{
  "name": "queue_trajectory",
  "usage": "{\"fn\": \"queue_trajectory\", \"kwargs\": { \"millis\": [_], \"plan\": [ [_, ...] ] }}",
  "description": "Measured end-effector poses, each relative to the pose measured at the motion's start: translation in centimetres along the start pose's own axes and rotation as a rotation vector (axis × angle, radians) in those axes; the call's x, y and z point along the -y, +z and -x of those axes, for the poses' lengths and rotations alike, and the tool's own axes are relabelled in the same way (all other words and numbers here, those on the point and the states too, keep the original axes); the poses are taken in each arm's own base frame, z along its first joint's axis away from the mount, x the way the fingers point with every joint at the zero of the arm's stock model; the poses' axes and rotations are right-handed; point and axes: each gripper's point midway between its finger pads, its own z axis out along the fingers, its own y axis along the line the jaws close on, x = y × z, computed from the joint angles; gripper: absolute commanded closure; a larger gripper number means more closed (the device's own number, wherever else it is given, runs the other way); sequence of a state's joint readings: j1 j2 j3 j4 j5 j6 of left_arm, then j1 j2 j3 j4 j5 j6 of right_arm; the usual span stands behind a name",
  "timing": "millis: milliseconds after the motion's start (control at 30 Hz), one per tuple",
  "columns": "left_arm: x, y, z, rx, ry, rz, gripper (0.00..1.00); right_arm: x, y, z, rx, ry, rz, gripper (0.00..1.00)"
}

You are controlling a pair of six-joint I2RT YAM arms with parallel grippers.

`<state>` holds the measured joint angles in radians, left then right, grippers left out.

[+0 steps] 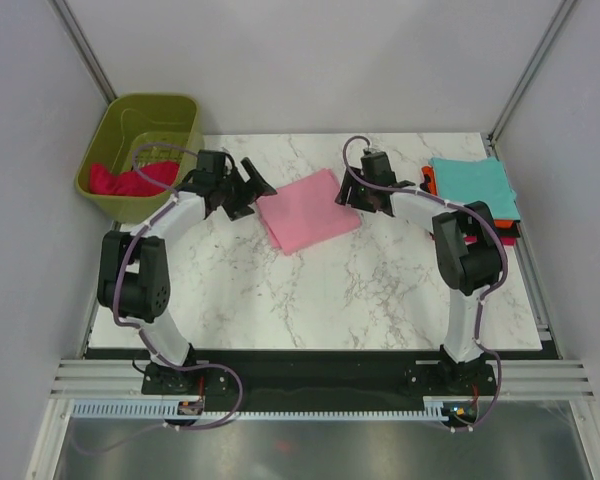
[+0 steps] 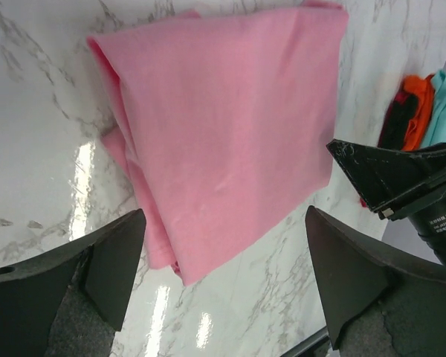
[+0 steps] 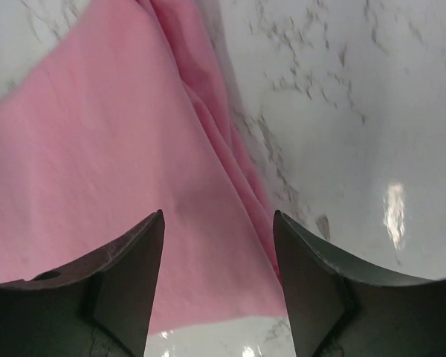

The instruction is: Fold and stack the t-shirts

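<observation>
the fold looks finished: the light pink cotton t-shirt (image 1: pixel 308 210) lies mid-table on the white marble table (image 1: pixel 280 300), a flat, slightly skewed rectangle with loose layers showing along one edge. the left gripper (image 2: pixel 224 216) and right gripper (image 3: pixel 218 216) flank it, jaws apart, holding nothing. next, i judge, both must pinch its edges and carry it onto the teal-topped stack of folded shirts (image 1: pixel 472 182) at right.

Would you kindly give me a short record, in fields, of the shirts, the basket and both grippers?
pink t-shirt: folded, flat on the marble table, centre rear
left gripper: open above its left edge, holding nothing
right gripper: open above its right edge, holding nothing
teal t-shirt: tops the folded stack, far right
green basket: far left, red t-shirt crumpled inside
</observation>
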<state>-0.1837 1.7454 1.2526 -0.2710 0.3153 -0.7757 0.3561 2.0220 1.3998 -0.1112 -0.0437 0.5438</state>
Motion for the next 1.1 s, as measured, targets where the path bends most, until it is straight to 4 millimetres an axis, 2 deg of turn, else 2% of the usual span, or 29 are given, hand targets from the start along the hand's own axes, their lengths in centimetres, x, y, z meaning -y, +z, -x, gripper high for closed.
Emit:
{"fn": "queue_trajectory", "kwargs": {
  "millis": [100, 133, 200, 233, 267, 367, 433, 467, 500, 533, 633, 800, 933, 1100],
  "plan": [
    [-0.1, 0.6, -2.4, -0.017, 0.047, 0.011, 0.04, 1.7, -0.5, -3.2, -0.059, -0.001, -0.041, 0.42],
    [-0.4, 0.9, -3.6, -0.034, 0.056, 0.016, 0.04, 2.2, -0.5, -4.3, -0.083, 0.0, -0.055, 0.48],
    [-1.1, 1.3, -4.8, -0.054, 0.06, 0.029, 0.05, 2.2, -0.9, -4.7, -0.08, -0.003, -0.051, 0.56],
    [-1.7, 1.4, -5.2, -0.059, 0.057, 0.04, 0.05, 2.3, -1.1, -4.9, -0.081, -0.003, -0.053, 0.64],
    [-2.1, 1.5, -5.4, -0.061, 0.055, 0.048, 0.06, 2.3, -1.5, -5.2, -0.082, -0.003, -0.052, 0.67],
    [-2.9, 1.6, -5.5, -0.056, 0.056, 0.058, 0.06, 2.7, -3.1, -7.3, -0.112, -0.004, -0.057, 0.69],
    [-3.2, 1.6, -5.6, -0.05, 0.066, 0.061, 0.06, 2.8, -4.5, -8.6, -0.126, -0.011, -0.057, 0.64],
    [-3.2, 1.5, -5.6, -0.047, 0.07, 0.061, 0.06, 2.8, -5.4, -9.1, -0.128, -0.013, -0.054, 0.57],
    [-3.2, 1.4, -5.6, -0.041, 0.076, 0.063, 0.06, 3.0, -6.2, -9.6, -0.131, -0.013, -0.054, 0.3],
    [-3.0, 1.4, -5.5, -0.035, 0.084, 0.06, 0.06, 3.0, -7.1, -9.9, -0.129, -0.008, -0.054, 0.22],
    [-2.3, 1.3, -5.1, -0.02, 0.108, 0.041, 0.05, 3.5, -8.9, -9.4, -0.099, -0.014, -0.067, 0.18],
    [-0.7, 2.3, -3.8, 0.001, 0.143, 0.01, 0.08, 3.5, -8.6, -6.8, -0.04, 0.006, -0.081, 0.19],
    [-0.5, 4.4, -2.9, 0.001, 0.152, 0.01, 0.14, 3.3, -6.5, -4.3, 0.0, 0.02, -0.094, 0.21],
    [-1.8, 7.6, -2.9, -0.033, 0.146, 0.048, 0.17, 3.8, -2.5, -3.0, 0.006, 0.04, -0.111, 0.24]
  ]
}}
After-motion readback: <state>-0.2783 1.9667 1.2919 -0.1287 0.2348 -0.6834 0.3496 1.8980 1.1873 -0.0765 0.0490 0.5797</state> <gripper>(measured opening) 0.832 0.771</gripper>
